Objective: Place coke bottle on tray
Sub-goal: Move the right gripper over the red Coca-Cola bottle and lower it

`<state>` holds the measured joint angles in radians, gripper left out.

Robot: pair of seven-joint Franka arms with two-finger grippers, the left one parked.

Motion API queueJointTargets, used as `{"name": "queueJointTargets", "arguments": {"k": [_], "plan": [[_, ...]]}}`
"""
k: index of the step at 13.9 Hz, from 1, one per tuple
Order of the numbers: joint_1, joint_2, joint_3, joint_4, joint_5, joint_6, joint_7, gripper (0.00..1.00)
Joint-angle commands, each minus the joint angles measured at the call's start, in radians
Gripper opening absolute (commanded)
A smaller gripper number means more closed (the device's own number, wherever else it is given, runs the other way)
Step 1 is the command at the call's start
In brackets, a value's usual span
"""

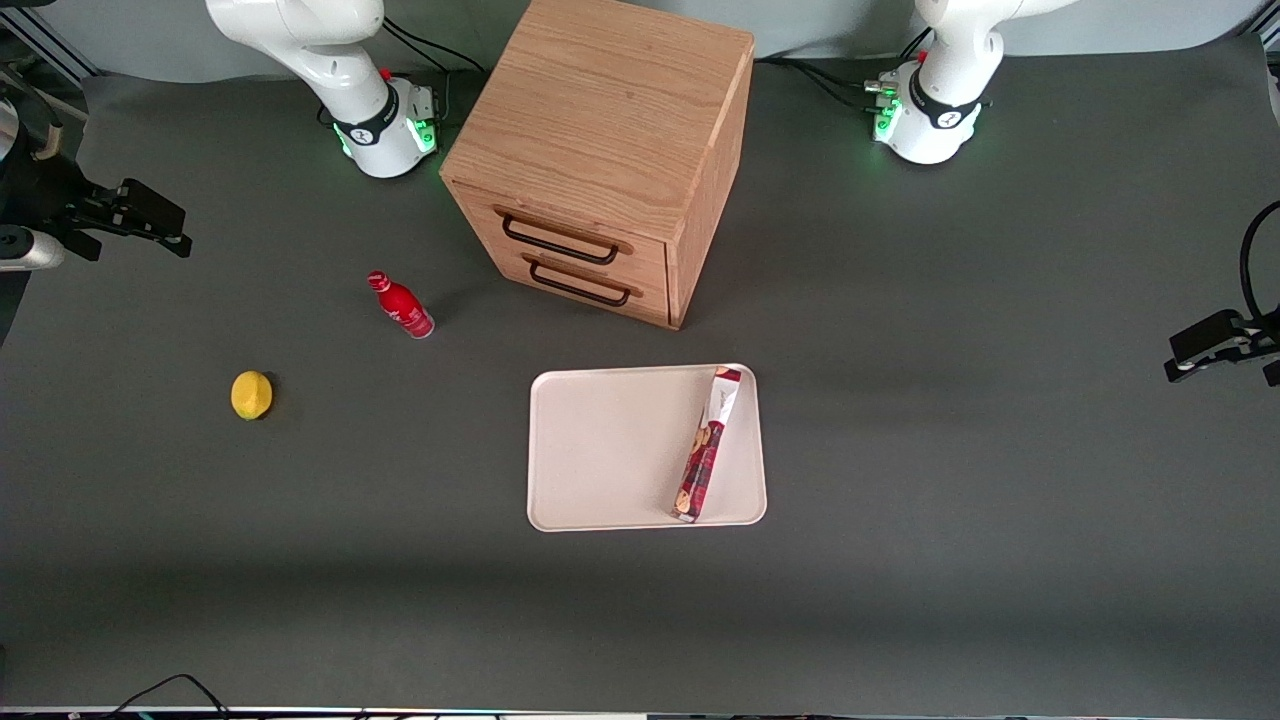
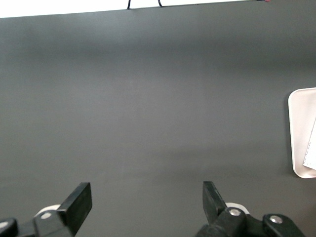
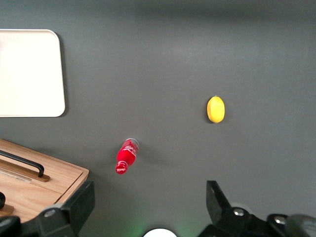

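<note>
The coke bottle (image 1: 401,305), small and red with a red cap, stands upright on the dark table beside the wooden cabinet, toward the working arm's end. It also shows in the right wrist view (image 3: 126,156). The cream-white tray (image 1: 600,450) lies nearer the front camera than the cabinet; its corner shows in the right wrist view (image 3: 29,74). My right gripper (image 1: 178,232) hangs high at the working arm's end of the table, well apart from the bottle. It is open and empty (image 3: 148,205).
A red-and-white snack packet (image 1: 707,445) lies in the tray along one side. A yellow lemon (image 1: 251,395) sits on the table nearer the front camera than the bottle. The wooden two-drawer cabinet (image 1: 600,150) stands at the table's middle back.
</note>
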<state>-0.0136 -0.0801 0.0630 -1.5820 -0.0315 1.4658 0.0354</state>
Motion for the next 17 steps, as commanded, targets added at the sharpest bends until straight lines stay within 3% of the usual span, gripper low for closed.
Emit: {"name": "queueJointTargets", "arguments": {"k": [1,8,12,15,17], "plan": [[0.003,0.003,0.003,0.025,-0.011,-0.024,0.014,1.0],[0.001,-0.023,0.009,0.016,0.001,-0.077,0.017,1.0],[-0.002,-0.16,0.061,-0.137,0.082,-0.16,0.104,1.0],[-0.002,-0.282,0.069,-0.417,0.111,0.002,0.118,1.0],[-0.002,-0.274,0.069,-0.53,0.111,0.121,0.123,1.0]]}}
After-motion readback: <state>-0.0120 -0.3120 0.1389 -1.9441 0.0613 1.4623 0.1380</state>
